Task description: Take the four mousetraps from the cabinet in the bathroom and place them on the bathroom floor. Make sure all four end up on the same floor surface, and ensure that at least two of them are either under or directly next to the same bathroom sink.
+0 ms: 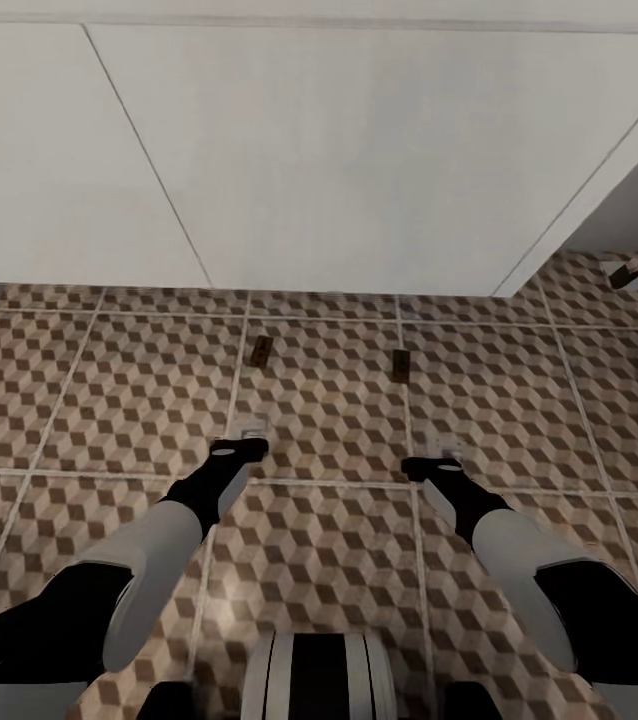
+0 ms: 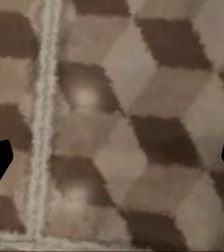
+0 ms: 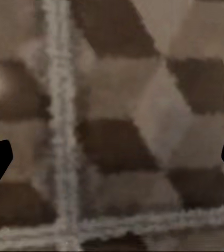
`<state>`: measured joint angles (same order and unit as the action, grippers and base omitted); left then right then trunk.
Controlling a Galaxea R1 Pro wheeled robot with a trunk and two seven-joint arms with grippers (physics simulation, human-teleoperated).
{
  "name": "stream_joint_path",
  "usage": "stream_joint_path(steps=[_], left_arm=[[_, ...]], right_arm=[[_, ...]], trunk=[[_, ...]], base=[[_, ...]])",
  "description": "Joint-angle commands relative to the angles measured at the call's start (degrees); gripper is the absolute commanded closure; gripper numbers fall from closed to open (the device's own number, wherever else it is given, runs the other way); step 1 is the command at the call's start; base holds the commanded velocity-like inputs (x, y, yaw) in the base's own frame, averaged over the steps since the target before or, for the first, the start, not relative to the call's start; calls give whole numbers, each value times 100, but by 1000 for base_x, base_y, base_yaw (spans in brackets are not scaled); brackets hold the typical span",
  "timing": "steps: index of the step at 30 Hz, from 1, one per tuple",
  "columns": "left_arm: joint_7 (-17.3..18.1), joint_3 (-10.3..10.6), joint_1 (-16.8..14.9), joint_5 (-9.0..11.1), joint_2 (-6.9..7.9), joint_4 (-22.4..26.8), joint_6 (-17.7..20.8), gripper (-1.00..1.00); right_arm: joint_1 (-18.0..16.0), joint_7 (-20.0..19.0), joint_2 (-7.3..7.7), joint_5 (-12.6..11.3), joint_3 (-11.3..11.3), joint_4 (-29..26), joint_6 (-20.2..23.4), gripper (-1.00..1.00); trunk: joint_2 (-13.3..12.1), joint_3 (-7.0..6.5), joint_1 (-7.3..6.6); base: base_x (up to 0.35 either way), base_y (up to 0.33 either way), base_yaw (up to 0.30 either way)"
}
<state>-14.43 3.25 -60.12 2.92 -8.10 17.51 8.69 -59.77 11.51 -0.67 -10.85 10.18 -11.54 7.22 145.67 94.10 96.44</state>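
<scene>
A white vanity [image 1: 309, 150] fills the top of the head view, above the cube-patterned floor [image 1: 89, 400]. Two arms reach down toward the tiles. The left gripper [image 1: 251, 443] and right gripper [image 1: 429, 462] both hang just over the floor with fingers spread wide and nothing between them. Two mousetraps lie flat on the tiles near the vanity's front edge, one [image 1: 260, 350] ahead of the left gripper, the other [image 1: 399, 365] ahead of the right. They look light, stiff and thin; pinching the wooden edges seems safest. Nothing blocks them.
</scene>
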Motion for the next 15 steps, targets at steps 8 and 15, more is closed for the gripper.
stream_joint_path(steps=[8, 15], left_arm=[[-33, 35, 0, 46, 5, -3, 32, -100], [-33, 35, 0, 56, 3, -21, 35, -100]], right_arm=[[4, 35, -15, -39, 54, -4, 34, -100], [19, 35, -14, -28, 54, 40, 28, -100]], trunk=[[1, 3, -5], [1, 3, -5]], base=[[-348, 0, 0], [-349, 0, 0]])
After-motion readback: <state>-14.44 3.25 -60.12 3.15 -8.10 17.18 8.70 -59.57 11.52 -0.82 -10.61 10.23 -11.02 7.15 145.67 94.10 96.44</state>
